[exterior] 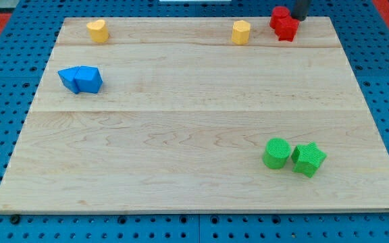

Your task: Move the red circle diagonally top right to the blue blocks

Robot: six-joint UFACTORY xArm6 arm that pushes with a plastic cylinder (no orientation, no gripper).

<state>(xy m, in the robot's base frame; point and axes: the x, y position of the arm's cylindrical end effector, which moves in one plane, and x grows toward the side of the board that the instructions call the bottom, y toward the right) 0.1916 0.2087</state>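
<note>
Red circle sat at the far right of the surface, nearly on the far edge, touching a red star-like block just nearer and to its right. The rod came in from the top of frame; my tip was right beside the two reds on their right, looked to be touching or nearly so. No pincer on this rig, just the bare rod, so nothing to spread or pinch.

Blue blocks, two pressed together, shapes hard to read, were far left, well apart from the reds.

Risks as I saw them:
- Circle had almost no room behind it. Any push with a far-going component likely ran it off the edge.
- The reds were in contact, so a leftward push from that side would probably drag the star along, or the circle would roll off the tip and go its own way.
- A yellow block stood just left of the reds, on the straight line along the far edge. Another yellow block stood far left, above the blues. A run hugging the far edge would clip them.

Open room: the whole middle was bare. The green circle and green star at near right were out of the way. The safer route looked to be nearward first, then left across the middle.
</note>
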